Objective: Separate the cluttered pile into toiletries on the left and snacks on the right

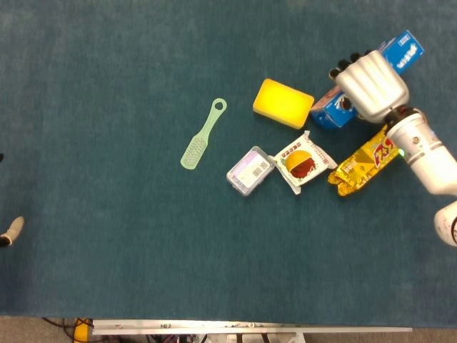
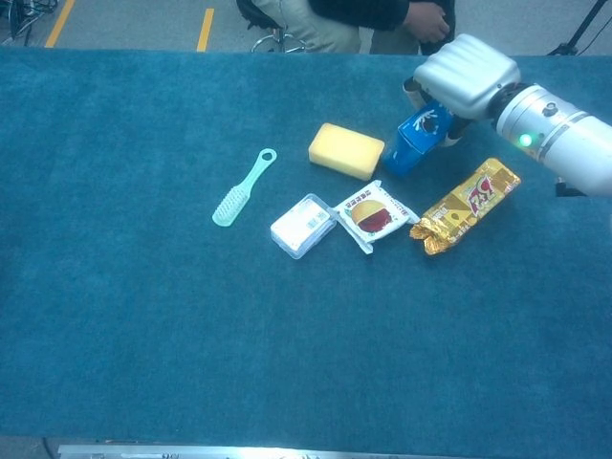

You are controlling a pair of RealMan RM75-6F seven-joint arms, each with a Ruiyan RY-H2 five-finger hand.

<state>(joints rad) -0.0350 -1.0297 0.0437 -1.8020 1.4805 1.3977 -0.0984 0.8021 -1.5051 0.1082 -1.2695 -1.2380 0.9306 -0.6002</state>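
Blue cardboard biscuit box (image 1: 335, 111): light, stiff, crushable; held across its long sides by right hand (image 1: 371, 87), fingers (image 1: 344, 66) curled over it, far-right of pile, seemingly tilted off the worktop (image 1: 107, 236). Gold wrapper (image 1: 360, 163) lies close below; open room rightward is narrow. Left hand barely seen, at the left edge.

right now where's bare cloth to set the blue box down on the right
Bare cloth lies past the gold wrapper toward the near right corner, below the right hand holding the blue box. It is crowded leftward: yellow sponge, round-print packet and clear case sit close together.
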